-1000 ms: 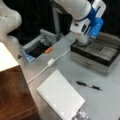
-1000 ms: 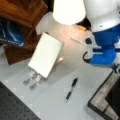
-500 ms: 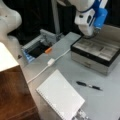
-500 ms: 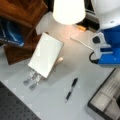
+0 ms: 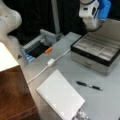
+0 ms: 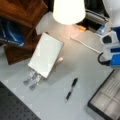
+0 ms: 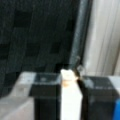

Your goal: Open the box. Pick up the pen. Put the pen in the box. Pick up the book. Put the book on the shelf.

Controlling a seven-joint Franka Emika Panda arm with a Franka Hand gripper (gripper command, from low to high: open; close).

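Box (image 5: 96, 53) open, grey compartmented lining; slim black pen (image 5: 89, 85) beside spiral white book (image 5: 60, 98); your gripper (image 7: 71, 100) fingers nearly closed on a small white item; no writing legible.

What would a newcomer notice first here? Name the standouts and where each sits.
The box stands open at a front view's right, its grey compartments bare, with the white and blue arm raised above it. The white book lies flat at the lower middle, and the pen lies on the table between book and box. The gripper shows up close in the wrist view, its dark fingers facing a dark backdrop.
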